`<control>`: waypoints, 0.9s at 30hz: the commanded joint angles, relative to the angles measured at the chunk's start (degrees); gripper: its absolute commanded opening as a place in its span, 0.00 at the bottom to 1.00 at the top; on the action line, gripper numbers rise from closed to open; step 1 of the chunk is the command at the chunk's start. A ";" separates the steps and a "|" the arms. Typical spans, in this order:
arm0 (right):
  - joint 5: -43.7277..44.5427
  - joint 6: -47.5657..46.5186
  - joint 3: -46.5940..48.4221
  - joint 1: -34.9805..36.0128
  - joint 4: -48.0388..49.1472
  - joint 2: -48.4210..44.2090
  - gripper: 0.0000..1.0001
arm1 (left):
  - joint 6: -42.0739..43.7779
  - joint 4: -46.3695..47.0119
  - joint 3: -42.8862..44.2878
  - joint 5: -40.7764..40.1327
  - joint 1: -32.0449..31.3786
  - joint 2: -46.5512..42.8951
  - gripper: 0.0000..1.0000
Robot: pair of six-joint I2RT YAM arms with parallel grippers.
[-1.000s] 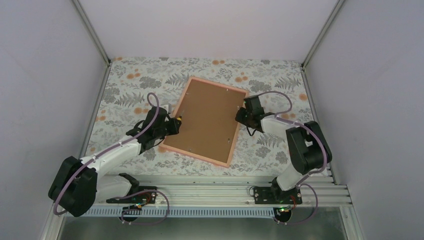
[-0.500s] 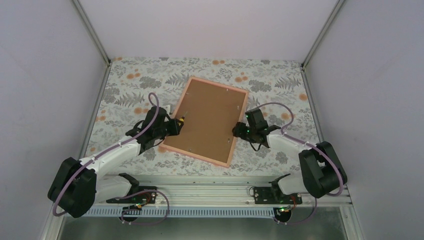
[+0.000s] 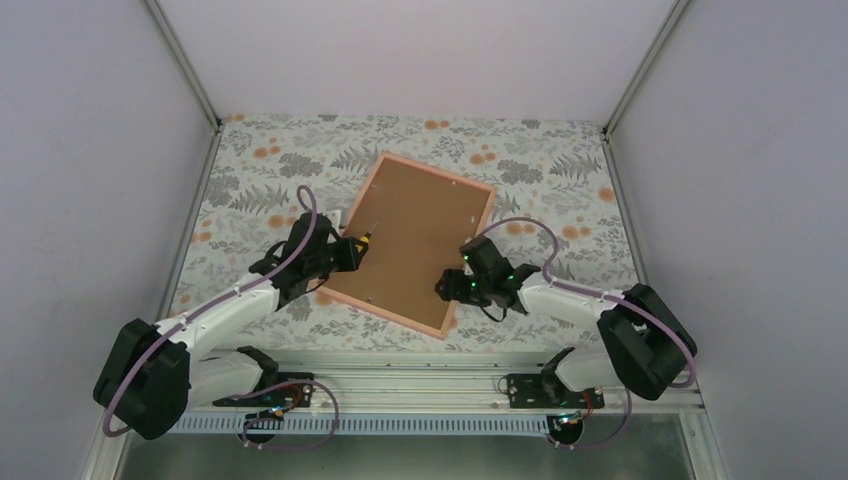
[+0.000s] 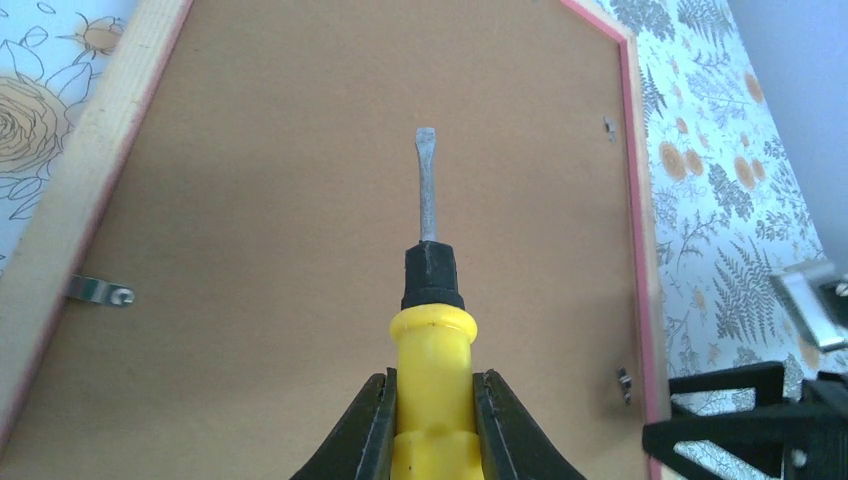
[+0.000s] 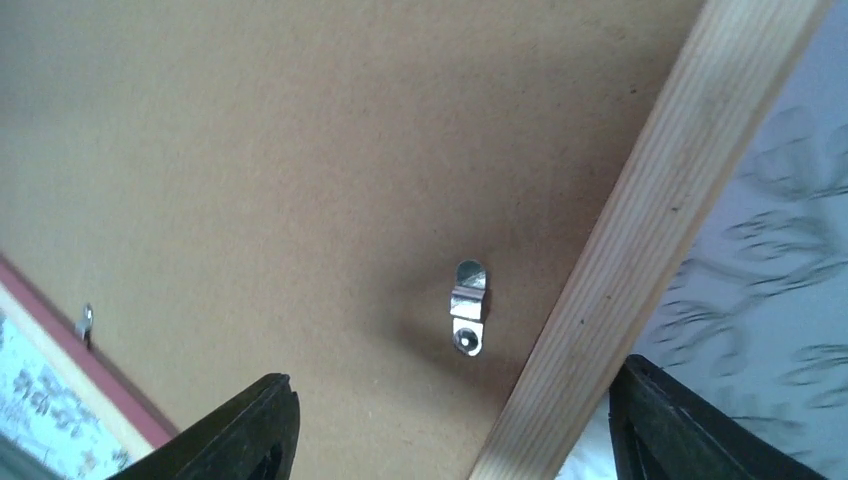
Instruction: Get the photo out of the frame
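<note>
You had the frame [image 3: 438, 169] lying face down in the middle of the top view, its long sides slanting from upper right down to lower left. Its rim was pale wood with a pink inner edge. The brown backing board [image 3: 415, 235] faced up, flat and seated inside the rim. A small metal tab [image 5: 468, 318] lay on the board just beside the wooden rim, and another tab [image 4: 100, 292] reached in from the rim at the lower left of the left wrist view. The photo was hidden beneath the board.

Over the backing board [image 3: 418, 232], open room lies between the screwdriver [image 3: 361, 240] and the right end effector [image 3: 446, 288].
</note>
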 commanded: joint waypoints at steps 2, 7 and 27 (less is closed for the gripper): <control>-1.82 3.91 2.84 6.35 2.04 2.98 0.69 | 0.97 -0.58 -0.21 -0.84 0.18 -2.99 0.02; -0.98 4.52 7.75 10.50 3.43 8.80 0.69 | 0.69 -2.19 -0.79 -2.47 0.14 -5.36 0.02; -1.92 -6.74 27.54 16.09 -0.63 23.97 0.71 | -1.57 -13.81 -2.79 -9.44 0.89 -16.69 0.02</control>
